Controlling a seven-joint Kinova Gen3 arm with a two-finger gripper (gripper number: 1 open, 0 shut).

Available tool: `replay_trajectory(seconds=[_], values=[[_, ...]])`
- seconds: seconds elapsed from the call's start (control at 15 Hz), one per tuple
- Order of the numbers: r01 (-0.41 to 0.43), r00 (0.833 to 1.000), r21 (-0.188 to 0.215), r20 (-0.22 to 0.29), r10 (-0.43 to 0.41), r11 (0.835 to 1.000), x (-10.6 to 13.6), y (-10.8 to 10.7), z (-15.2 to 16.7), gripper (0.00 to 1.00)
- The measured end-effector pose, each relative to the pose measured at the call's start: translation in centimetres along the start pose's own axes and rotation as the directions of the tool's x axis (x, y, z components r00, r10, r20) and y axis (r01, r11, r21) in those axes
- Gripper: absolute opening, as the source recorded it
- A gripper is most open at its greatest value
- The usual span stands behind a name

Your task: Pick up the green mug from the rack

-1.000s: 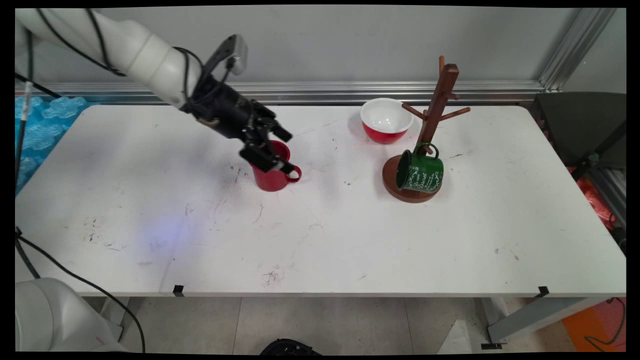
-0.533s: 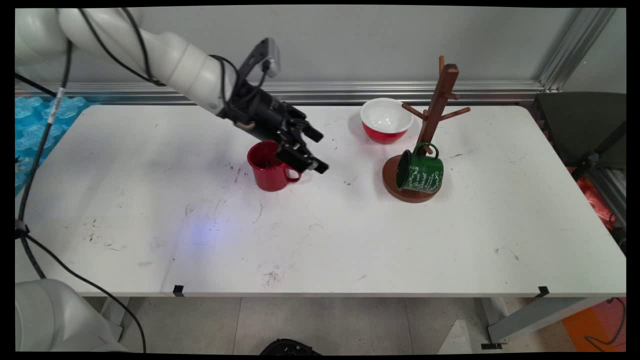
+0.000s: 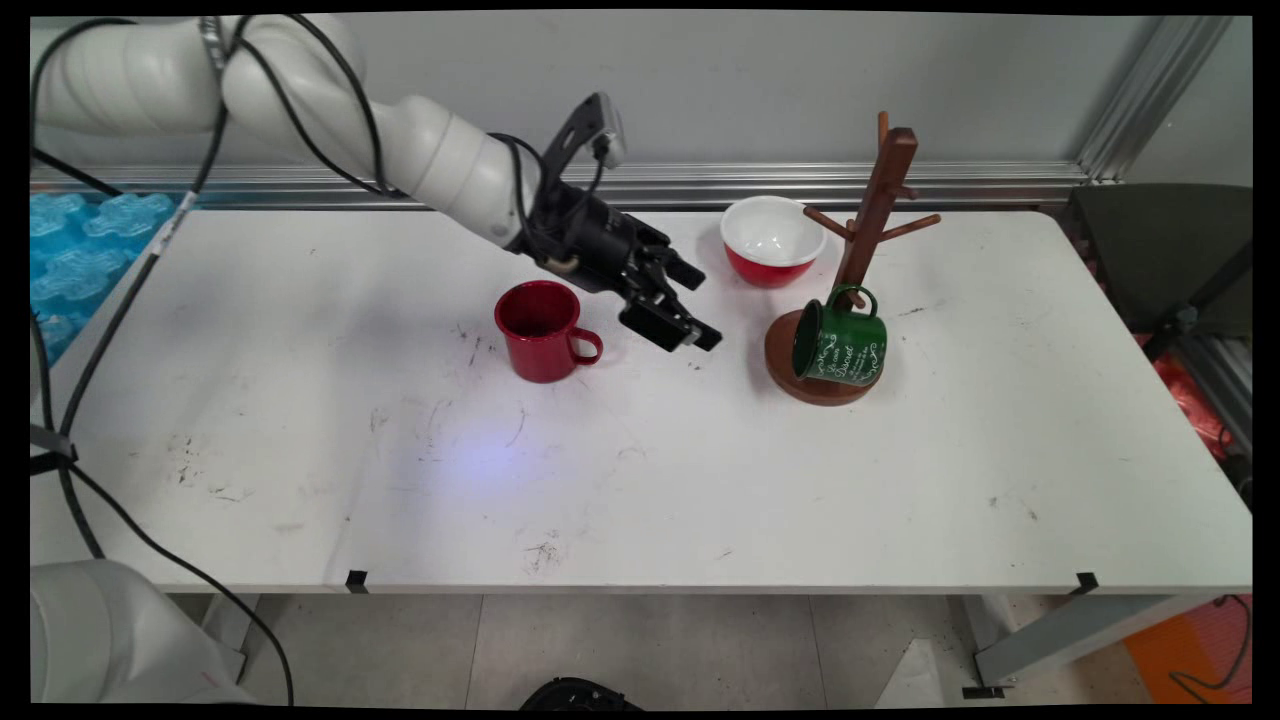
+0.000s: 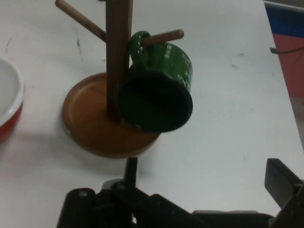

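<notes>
Above the white table (image 3: 700, 480), between a red mug and a wooden mug tree, the black pincer (image 3: 692, 305) is carried on the white arm (image 3: 440, 170), tilted downward, with both fingers spread wide apart and nothing held between them.

Item 1. Red mug (image 3: 540, 330): set upright on the table just behind the pincer, toward the arm's side, handle turned toward the pincer. No contact with the fingers is seen.

Item 2. Wooden mug tree (image 3: 870, 230) (image 4: 116, 61): placed ahead of the pincer, near but apart, on a round brown base (image 3: 800, 385) (image 4: 95, 128). An upright post with several pegs is shown.

Item 3. Green mug (image 3: 840, 345) (image 4: 159, 92): hung by its handle from a low peg of the tree, tipped on its side, with its dark mouth turned toward the pincer. White lettering is seen on its side in the main view; it cannot be read.

Item 4. Red bowl (image 3: 772, 240) (image 4: 7, 107), white inside: set on the table beyond the pincer, toward the wall, beside the tree's post.

Item 5. Black cables (image 3: 110, 310): hung from the arm, well behind the pincer.
</notes>
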Motion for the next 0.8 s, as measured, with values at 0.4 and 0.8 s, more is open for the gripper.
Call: replay_trajectory(seconds=[0.4,0.8], values=[[0.009,0.999,-0.010,-0.032,-0.010,1.000,-0.1,-0.1,3.2,1.00],[0.017,0.998,-0.012,-0.055,-0.018,1.000,-0.5,-0.4,6.5,1.00]])
